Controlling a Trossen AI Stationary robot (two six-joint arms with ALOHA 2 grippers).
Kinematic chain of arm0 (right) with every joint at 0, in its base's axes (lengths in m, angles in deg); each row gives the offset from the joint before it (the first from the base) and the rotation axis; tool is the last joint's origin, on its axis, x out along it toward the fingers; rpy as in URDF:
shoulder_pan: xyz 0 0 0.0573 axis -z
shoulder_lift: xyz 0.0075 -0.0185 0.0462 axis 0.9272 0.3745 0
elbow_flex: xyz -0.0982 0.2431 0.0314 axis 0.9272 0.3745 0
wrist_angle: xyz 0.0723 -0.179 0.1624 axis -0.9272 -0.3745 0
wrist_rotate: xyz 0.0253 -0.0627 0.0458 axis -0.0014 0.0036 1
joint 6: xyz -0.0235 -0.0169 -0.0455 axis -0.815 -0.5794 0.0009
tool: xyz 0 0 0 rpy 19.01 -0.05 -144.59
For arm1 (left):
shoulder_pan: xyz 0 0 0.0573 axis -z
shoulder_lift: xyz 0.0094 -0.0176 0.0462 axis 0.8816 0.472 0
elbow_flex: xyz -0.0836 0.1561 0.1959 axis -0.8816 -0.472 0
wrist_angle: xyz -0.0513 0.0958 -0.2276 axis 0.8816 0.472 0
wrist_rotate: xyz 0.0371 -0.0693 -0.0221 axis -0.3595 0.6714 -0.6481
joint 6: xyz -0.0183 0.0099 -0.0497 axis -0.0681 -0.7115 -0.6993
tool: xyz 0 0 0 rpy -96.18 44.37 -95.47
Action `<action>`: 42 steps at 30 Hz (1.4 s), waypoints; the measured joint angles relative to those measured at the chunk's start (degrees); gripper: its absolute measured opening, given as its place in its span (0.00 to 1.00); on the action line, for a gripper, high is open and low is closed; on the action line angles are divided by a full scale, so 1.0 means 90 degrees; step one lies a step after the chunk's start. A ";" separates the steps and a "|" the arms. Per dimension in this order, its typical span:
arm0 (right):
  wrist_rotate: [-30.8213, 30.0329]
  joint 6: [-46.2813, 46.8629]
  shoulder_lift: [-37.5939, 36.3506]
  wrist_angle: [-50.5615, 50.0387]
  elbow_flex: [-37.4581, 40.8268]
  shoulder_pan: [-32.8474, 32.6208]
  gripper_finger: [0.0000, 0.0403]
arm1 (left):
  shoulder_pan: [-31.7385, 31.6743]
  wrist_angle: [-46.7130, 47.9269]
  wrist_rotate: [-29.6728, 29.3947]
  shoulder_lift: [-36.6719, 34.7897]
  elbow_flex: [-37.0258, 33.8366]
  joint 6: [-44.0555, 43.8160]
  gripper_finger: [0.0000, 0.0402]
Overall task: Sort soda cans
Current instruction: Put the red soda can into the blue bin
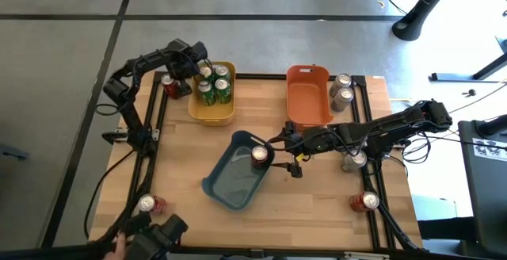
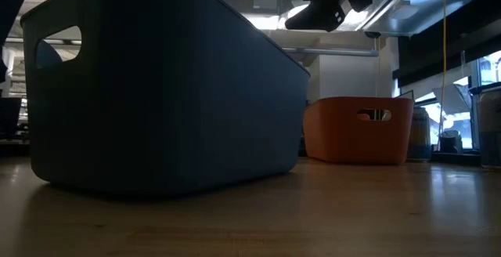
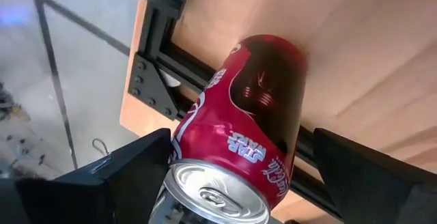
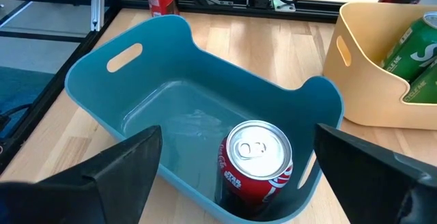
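Note:
A red soda can [image 1: 169, 85] stands on the black frame rail at the table's far left, beside a yellow bin [image 1: 212, 114] that holds several green cans [image 1: 215, 84]. My left gripper [image 1: 181, 76] is open, with its fingers on either side of that can [image 3: 239, 135]. Another red can [image 1: 260, 156] stands upright inside the blue bin [image 1: 230, 182], at its far right end. My right gripper [image 1: 279, 155] is open above it, and its fingers stand well clear on either side of the can [image 4: 256, 159]. My left gripper has one finger [image 3: 147, 159] close against the upper side wall [image 3: 188, 132] of the red can. I cannot tell whether it touches. The other finger stands apart from the can, which stays upright on the rail.
An orange bin [image 1: 307, 95] sits at the far side, with two silver cans [image 1: 341, 90] to its right. A third silver can [image 1: 354, 161] stands at the right rail. Red cans stand near right [image 1: 364, 202] and near left [image 1: 149, 205]. Bare wood lies along the near edge.

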 joint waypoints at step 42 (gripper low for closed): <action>-0.0001 -0.0136 0.0000 0.0039 0.0000 0.0000 0.94 | 0.0297 0.0462 -0.0891 -0.0007 -0.0570 0.0583 0.73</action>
